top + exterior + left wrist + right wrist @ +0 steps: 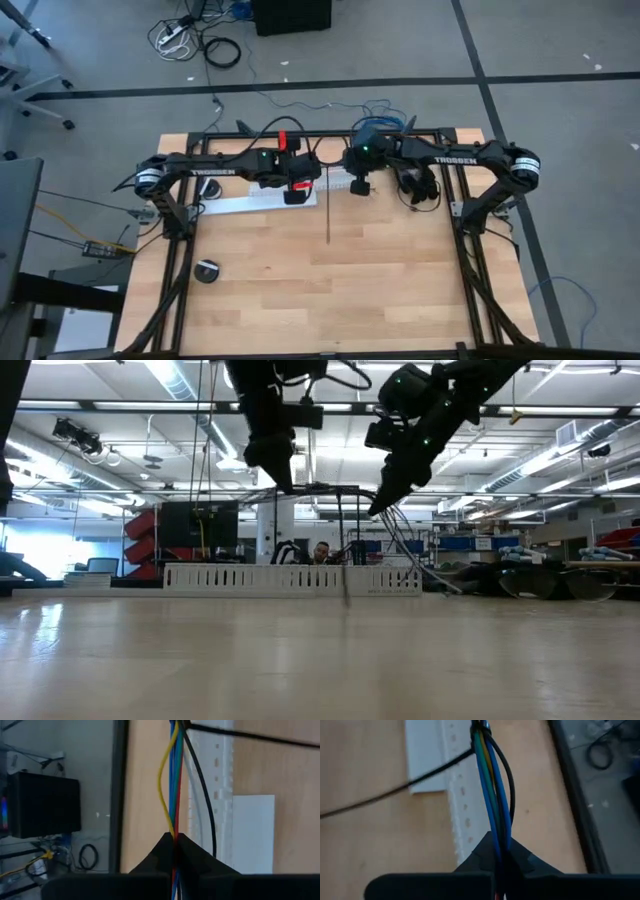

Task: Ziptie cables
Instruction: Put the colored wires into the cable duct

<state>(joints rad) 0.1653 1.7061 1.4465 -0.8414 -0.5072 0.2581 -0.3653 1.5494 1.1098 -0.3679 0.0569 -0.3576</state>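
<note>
The light wooden plank table [330, 290] carried a long white slotted plastic channel [262, 199] near its far edge, beside a flat white sheet [252, 832]. A thin straight black plastic ziptie [329, 216] and a small round black disc [207, 271] lay on it.

A long white slotted plastic channel [262, 199] is lying along the far edge of the wooden tabletop [380, 280]. A small round black object [207, 271] is sitting near the left edge. Loose cords [190, 40] are trailing across the grey floor beyond.
</note>
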